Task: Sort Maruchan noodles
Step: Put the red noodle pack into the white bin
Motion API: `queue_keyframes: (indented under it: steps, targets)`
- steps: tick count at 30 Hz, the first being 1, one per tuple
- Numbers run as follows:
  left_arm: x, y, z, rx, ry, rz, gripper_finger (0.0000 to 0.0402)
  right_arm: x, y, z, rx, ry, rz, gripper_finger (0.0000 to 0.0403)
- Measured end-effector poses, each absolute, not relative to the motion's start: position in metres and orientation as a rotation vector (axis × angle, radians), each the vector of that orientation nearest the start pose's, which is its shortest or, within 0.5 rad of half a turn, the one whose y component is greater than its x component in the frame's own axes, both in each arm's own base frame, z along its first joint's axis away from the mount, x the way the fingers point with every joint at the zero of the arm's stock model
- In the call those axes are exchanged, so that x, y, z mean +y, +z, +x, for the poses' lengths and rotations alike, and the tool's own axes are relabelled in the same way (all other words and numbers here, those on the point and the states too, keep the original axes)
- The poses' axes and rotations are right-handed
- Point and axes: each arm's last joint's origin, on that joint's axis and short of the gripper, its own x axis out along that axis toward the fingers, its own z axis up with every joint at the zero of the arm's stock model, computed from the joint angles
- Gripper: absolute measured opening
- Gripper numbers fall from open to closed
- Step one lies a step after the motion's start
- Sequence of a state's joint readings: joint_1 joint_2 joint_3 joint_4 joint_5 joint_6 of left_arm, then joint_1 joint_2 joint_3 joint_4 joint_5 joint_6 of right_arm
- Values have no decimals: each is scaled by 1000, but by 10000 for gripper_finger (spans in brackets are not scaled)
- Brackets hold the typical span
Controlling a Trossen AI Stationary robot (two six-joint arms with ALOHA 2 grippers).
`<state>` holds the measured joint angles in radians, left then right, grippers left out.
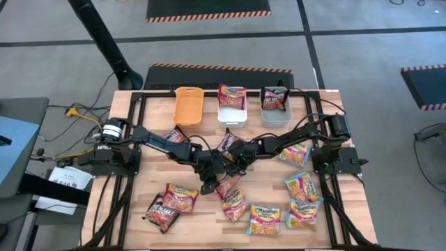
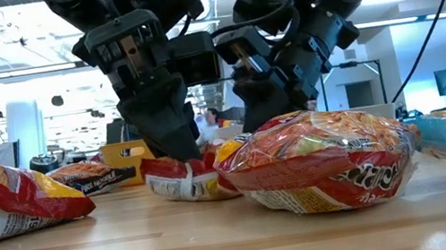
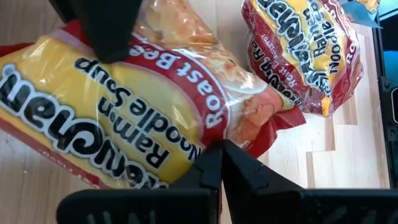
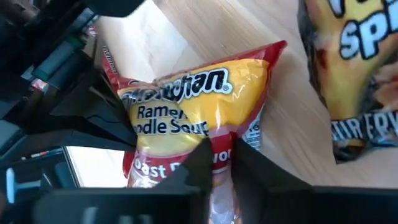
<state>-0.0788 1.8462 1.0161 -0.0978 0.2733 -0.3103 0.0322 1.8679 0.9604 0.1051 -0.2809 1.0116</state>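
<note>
Closing on a yellow-and-red roast beef packet (image 4: 186, 118) mid-worktop (image 1: 139, 223), the right end effector (image 4: 214, 152) pinches its edge; the left end effector (image 3: 217, 163), clamped shut, touches the same packet. Next, I reckon: lift clear, carry to a bin (image 1: 232, 115).

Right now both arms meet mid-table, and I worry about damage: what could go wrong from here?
1. The left jaws and right jaws both seem to pinch one roast beef packet; pulling opposite ways could tear it.
2. A second packet lies close beside it; a sweeping move might drag it along.
</note>
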Motion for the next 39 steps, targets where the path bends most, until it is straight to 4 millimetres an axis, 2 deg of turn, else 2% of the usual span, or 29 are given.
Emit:
queue_keyframes:
  steps: [5,8,14,22,28,35,39]
  targets:
    - [-36,142,357,973,-194,-382,0,20,132,362,880,-100,982,9]
    - [-36,148,354,973,-195,-375,0,19,132,362,877,-91,965,7]
    - [-32,177,337,978,-99,-316,0,21,140,358,885,-50,922,4]
    - [-27,218,306,980,40,-247,0,22,179,349,790,5,850,3]
    - [-23,252,284,894,91,-234,0,16,210,335,709,-56,750,3]
    - [-20,285,257,792,123,-225,0,-7,245,321,554,-146,639,3]
    - [-18,296,244,761,149,-216,0,-25,259,312,484,-213,584,3]
